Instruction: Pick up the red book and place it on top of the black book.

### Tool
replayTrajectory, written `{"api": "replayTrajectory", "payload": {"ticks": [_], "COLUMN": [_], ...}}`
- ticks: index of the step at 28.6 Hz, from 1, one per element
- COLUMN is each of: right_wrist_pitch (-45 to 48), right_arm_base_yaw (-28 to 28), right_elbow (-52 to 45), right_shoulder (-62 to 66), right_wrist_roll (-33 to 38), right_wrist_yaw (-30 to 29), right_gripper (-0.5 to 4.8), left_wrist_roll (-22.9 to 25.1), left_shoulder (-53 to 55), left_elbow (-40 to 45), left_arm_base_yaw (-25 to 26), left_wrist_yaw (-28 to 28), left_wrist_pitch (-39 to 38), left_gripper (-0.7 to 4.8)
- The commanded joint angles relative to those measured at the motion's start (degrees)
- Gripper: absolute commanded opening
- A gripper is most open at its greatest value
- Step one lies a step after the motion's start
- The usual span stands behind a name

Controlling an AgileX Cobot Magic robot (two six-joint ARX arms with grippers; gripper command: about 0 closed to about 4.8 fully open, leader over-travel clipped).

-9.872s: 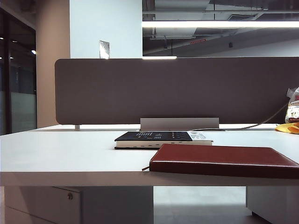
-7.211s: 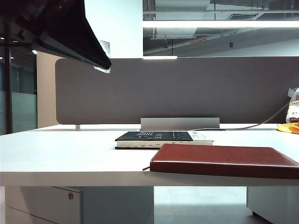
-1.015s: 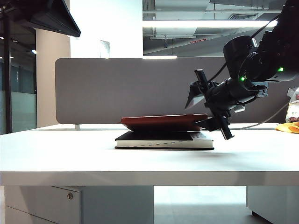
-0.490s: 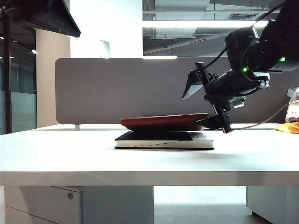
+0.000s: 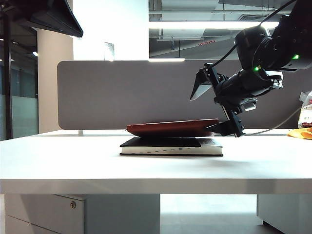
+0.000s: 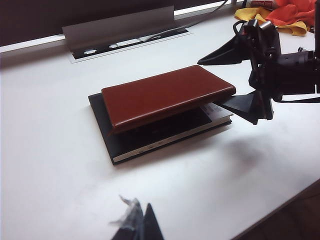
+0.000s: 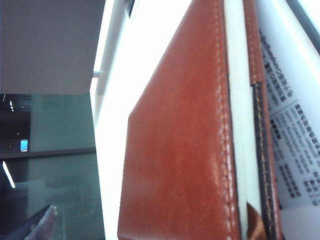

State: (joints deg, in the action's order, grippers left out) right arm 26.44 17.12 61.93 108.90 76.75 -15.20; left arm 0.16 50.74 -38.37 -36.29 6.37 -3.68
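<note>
Red book (image 5: 171, 128) atop black book (image 5: 170, 146), wide-spread right claw (image 5: 214, 109) astride its edge

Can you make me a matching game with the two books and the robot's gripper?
Things:
1. red book
2. black book
3. right gripper
4. left gripper

Descriptions:
A. lies flat on the white table
B. open, at the red book's right end
C. on top of the other book
D. away from both books

Pairs: 1-C, 2-A, 3-B, 4-D
</note>
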Motion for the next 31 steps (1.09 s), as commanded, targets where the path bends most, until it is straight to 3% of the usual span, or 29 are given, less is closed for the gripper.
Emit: {"api": "replayTrajectory", "payload": {"ticks": [1,7,18,25,31], "right_wrist_pitch": [-1.1,-4.2,-9.4,-19.0,-21.7], "right_arm_base_yaw": [0.3,0.3,0.1,-0.9,-1.0], "right_elbow": [0.4,0.3,1.9,6.9,7.0], "right_shoulder": [-0.6,-0.9,-2.9,-2.4,-2.5], "right_wrist_roll": [-0.5,-0.5,-3.5,-9.7,-13.0], "right_wrist_yaw": [-0.8,-2.8,-1.4,0.6,0.7], "right_gripper": [4.79,4.79,4.79,4.79,4.79], "left_wrist_roll": [-0.2,-0.2,-0.2,-0.2,-0.2], "left_shoulder": [-0.2,-0.3,-0.3,-0.3,-0.3], "left_elbow": [-0.1,-0.1,-0.1,-0.1,-0.1], "left_arm_base_yaw": [-0.1,-0.1,-0.1,-0.1,-0.1], "left_wrist_yaw": [-0.2,-0.2,-0.2,-0.2,-0.2], "left_wrist_pitch": [0.8,0.8,0.8,0.8,0.7], "left_gripper": [-0.06,-0.06,-0.06,-0.06,-0.06]}}
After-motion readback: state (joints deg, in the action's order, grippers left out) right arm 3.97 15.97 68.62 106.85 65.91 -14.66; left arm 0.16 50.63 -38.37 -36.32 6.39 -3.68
